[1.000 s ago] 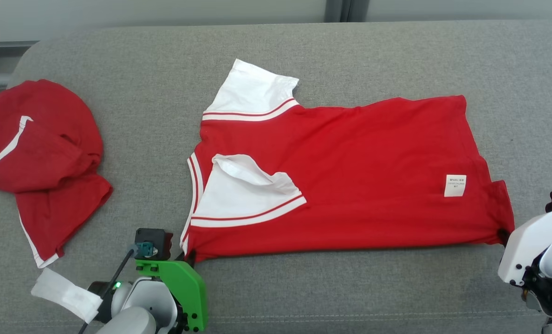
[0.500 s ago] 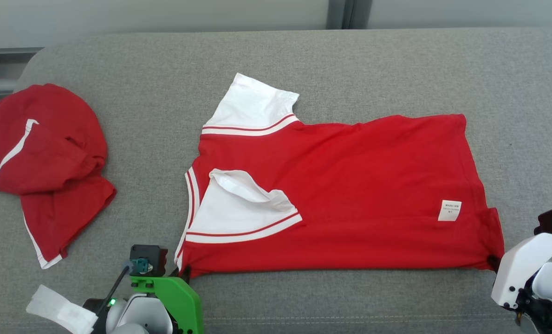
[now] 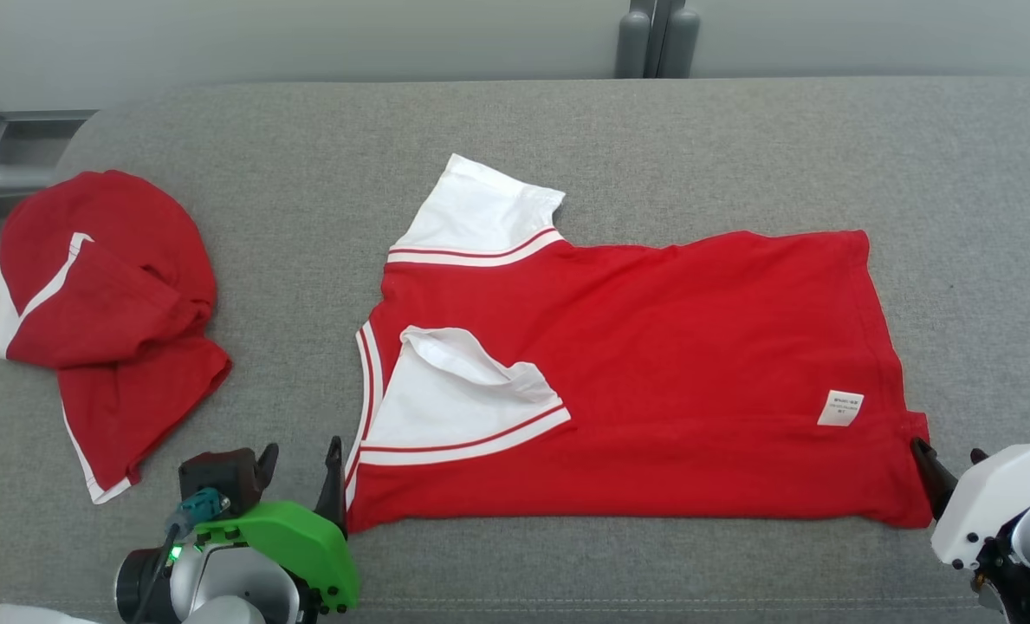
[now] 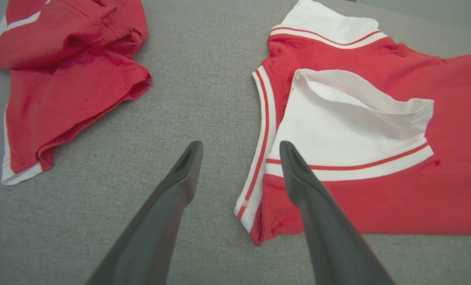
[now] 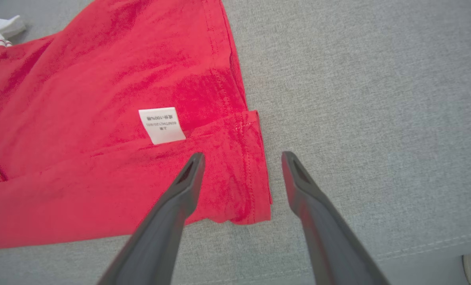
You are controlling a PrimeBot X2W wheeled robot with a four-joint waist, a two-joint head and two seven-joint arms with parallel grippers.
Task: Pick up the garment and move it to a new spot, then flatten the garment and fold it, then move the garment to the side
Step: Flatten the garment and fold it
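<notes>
Red jersey (image 3: 653, 373) lies spread across the grey cushion (image 3: 307, 173), one white sleeve (image 3: 463, 390) flopped over its chest. Both the left gripper (image 3: 301, 455) and right gripper (image 3: 948, 451) stand open, empty, at its near corners. Folding now could trap that sleeve crooked.

A grey cushion (image 3: 307, 173) carries a red shirt (image 3: 653, 364) spread out at frame centre and a crumpled red garment (image 3: 107, 295) at the left, well apart.

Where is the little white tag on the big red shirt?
In the head view the white tag sits on the red shirt, near its lower right corner, close to the right gripper.
</notes>
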